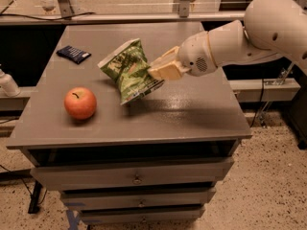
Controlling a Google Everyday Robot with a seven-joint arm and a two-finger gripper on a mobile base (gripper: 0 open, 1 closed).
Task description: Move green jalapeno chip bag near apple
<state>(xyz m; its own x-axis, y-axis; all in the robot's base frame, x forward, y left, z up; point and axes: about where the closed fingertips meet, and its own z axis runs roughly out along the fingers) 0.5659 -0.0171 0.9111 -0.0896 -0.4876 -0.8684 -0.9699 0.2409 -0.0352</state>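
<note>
At the far left edge, beside the bench (192, 110), part of a small white object (6, 84) shows; what it is cannot be told. On the back left part of the grey bench top lies a small flat dark-blue packet (73, 54). Nearer the front, on the left side, the apple (80, 102) sits upright, red-orange, its short dark stem pointing up.

Right of the apple and a little further back, with a strip of bare bench top between them, is the green jalapeno chip bag (128, 71). It is tilted, its top edge up and to the left and its lower corner pointing down toward the bench top above a shadow. Whether that corner touches the surface cannot be told.

The gripper (155, 72) is clamped on the bag's right edge, its tan fingers (165, 67) pressed against the crinkled foil, over the middle of the bench. From it the white arm (230, 42) runs up and to the right, out of the picture at the upper right corner.

Below the top, the bench has stacked drawers (134, 174) with small knobs.
</note>
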